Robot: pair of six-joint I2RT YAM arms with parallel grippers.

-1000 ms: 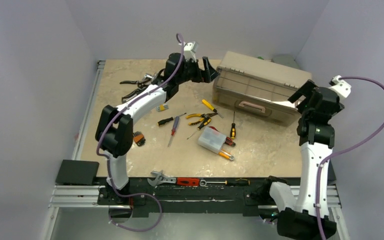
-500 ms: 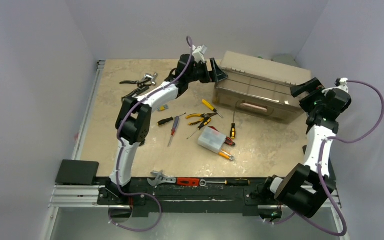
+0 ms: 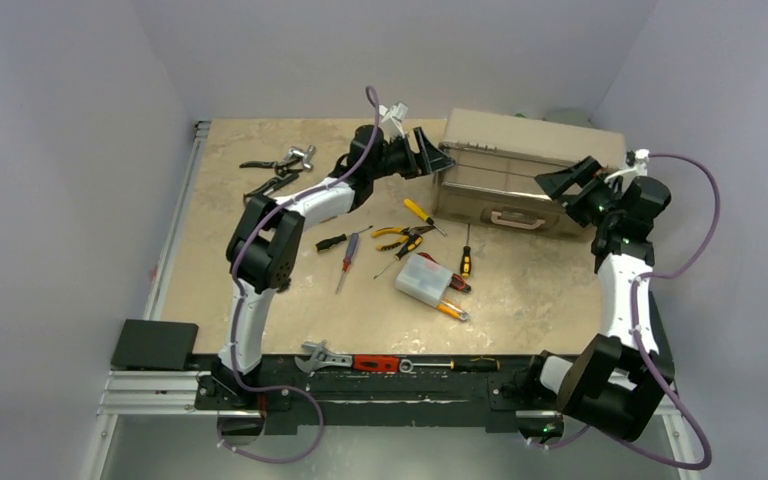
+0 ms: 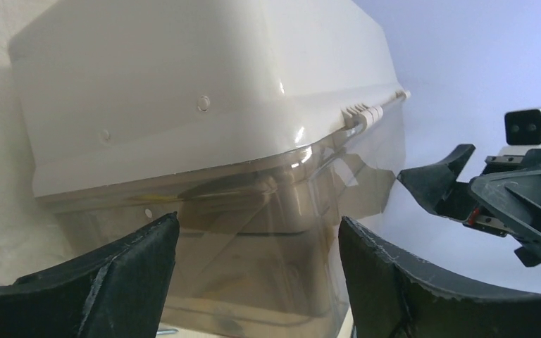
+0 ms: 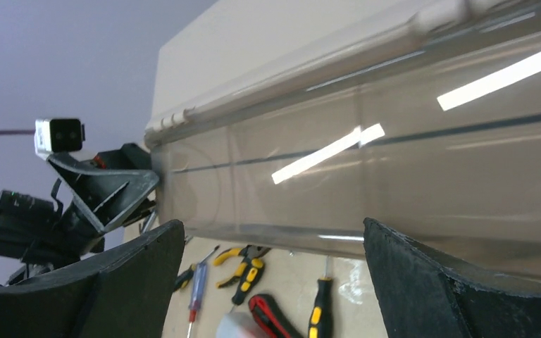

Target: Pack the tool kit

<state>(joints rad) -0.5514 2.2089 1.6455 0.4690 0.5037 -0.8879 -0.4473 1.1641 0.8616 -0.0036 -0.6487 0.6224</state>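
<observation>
Across the counter (image 3: 520,300), left of centre, screwdrivers (image 3: 350,250) and pliers (image 3: 400,237) lie loose, so packing looks barely begun. Left end effector (image 3: 430,152), jaws spread and empty, faces the left end of the toolbox (image 3: 520,160), which sits far right. Right end effector (image 3: 560,182), spread wide and empty, faces its right end.

You're looking at a robotics lab cell, no question: blank pale walls (image 3: 60,150) box in a beige table (image 3: 520,290) on three sides, and extruded aluminium rails (image 3: 150,393) run along its edges. Your left arm (image 3: 305,203) and right arm (image 3: 620,290) are bolted to a black front rail (image 3: 430,390), purple cables (image 3: 712,208) looping off them. Hand tools (image 3: 405,237) lie scattered on the tabletop, and each wrist carries its own small camera (image 5: 59,135).
</observation>
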